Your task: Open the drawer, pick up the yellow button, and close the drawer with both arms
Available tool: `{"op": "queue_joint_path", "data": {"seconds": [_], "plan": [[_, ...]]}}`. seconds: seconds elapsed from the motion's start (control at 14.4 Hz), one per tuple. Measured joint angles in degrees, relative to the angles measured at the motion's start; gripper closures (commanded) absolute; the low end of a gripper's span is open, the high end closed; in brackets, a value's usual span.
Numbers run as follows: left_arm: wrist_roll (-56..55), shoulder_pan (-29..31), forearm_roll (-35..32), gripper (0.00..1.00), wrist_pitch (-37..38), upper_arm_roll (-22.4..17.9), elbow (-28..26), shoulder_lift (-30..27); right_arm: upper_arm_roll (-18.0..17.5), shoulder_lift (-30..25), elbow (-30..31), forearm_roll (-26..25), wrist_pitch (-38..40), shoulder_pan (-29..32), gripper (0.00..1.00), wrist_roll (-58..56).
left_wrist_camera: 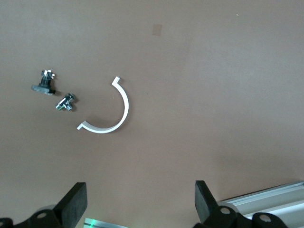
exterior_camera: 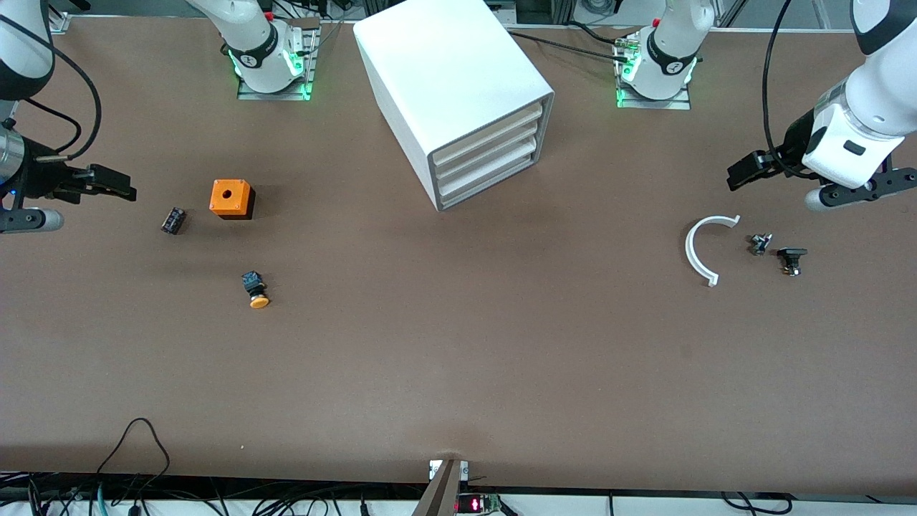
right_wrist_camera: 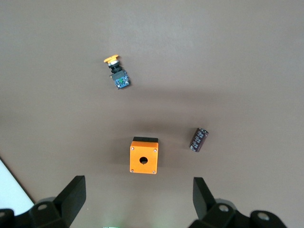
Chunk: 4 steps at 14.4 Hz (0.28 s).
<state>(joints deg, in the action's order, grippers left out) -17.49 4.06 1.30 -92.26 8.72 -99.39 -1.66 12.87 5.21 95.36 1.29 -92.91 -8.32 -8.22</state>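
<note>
Front view shows cabinet [exterior_camera: 458, 100], drawer [exterior_camera: 487, 134] shut; wrist views: left gripper [left_wrist_camera: 137, 204], right gripper [right_wrist_camera: 137, 202] open, empty.

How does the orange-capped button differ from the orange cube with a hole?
The button is smaller than the cube and lies on its side; the cube sits flat with its hole facing up. Only the button's cap is orange, on a dark body; the cube's visible top is all orange. Both rest on the table toward the right arm's end.
</note>
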Motion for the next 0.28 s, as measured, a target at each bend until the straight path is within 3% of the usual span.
{"op": "queue_joint_path", "data": {"seconds": [0.28], "plan": [[4.80,1.50,-0.01,0.00,-0.99,-0.24,0.01,0.50,-0.46,-0.33,0.32,-0.53,-0.86,-0.21,0.00,3.42]]}}
